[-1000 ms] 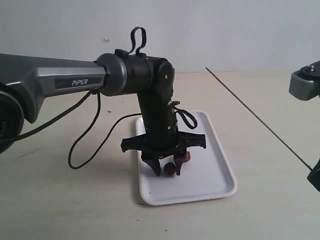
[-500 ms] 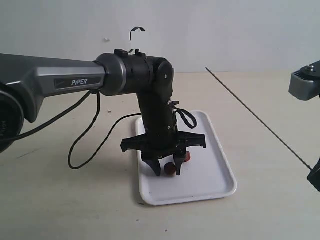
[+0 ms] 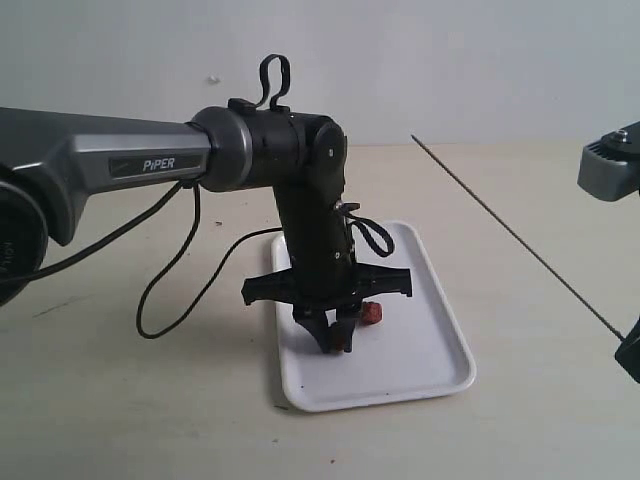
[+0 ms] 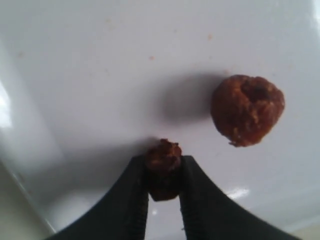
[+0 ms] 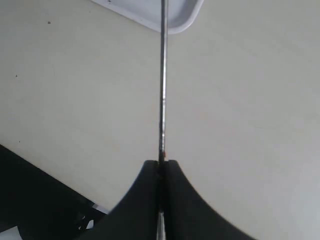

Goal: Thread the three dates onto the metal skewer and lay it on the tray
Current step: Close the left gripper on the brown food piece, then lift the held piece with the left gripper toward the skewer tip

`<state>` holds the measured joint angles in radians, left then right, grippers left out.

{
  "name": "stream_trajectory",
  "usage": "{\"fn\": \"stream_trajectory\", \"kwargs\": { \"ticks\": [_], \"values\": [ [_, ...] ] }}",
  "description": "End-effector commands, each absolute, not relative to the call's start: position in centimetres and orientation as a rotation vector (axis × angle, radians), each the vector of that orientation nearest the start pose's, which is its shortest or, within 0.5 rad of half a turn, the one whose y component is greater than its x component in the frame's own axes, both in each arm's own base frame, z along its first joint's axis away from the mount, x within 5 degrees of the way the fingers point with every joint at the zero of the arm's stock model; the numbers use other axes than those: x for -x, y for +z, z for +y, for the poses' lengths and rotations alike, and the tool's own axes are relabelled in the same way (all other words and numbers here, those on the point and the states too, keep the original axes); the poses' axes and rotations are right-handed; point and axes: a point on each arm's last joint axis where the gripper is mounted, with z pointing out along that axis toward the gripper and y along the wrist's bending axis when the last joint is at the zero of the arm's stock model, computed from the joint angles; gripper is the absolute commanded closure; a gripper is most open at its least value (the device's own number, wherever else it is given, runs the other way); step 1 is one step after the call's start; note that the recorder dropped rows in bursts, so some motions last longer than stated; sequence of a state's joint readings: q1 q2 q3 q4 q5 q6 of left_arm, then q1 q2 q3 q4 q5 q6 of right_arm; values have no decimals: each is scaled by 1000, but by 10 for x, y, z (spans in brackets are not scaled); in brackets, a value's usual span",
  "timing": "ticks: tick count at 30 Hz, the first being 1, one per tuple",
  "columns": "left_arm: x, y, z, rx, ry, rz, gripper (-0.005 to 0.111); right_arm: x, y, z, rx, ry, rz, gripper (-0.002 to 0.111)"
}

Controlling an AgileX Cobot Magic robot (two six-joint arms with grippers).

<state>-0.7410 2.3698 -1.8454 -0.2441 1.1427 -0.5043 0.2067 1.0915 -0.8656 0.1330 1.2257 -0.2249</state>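
Note:
My left gripper (image 3: 336, 345) reaches down onto the white tray (image 3: 420, 350) and is shut on one dark reddish-brown date (image 4: 163, 165), pinched between its black fingers (image 4: 197, 200). A second date (image 4: 247, 110) lies loose on the tray (image 4: 100, 75) close beside it, also seen as a red date (image 3: 372, 314) just right of the fingers. My right gripper (image 5: 161, 165) at the right edge is shut on the thin metal skewer (image 5: 162, 80), which slants up and left over the table as a long dark skewer (image 3: 510, 232).
The left arm's black cable (image 3: 175, 270) loops over the beige table (image 3: 120, 400) left of the tray. The grey body of the right arm (image 3: 610, 165) shows at the right edge. A pale wall stands behind.
The left gripper's fingers have closed together on the date between them. The right gripper and skewer have not moved.

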Motion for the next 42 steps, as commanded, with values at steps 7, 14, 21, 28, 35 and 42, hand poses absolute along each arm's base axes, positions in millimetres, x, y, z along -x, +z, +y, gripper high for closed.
{"fn": "stream_trajectory", "kwargs": {
  "ticks": [7, 14, 21, 28, 35, 42],
  "values": [
    [-327, 116, -329, -432, -285, 3244, 87, -168, 291, 43, 560, 138, 2868, 108],
    [-327, 144, -327, -933, -308, 3047, 87, -168, 290, 43, 525, 137, 2876, 108],
    [-326, 175, -321, -1518, -274, 2692, 87, -168, 290, 43, 510, 138, 2879, 108],
    [-323, 205, -314, -2248, -185, 2011, 87, -166, 287, 46, 487, 196, 2895, 108],
    [-335, 218, -297, -2398, -81, 1784, 87, -149, 250, 42, 497, 196, 3036, 108],
    [-340, 230, -288, -2516, -177, 1464, 87, -141, 241, 49, 531, 328, 3060, 108]
  ]
}}
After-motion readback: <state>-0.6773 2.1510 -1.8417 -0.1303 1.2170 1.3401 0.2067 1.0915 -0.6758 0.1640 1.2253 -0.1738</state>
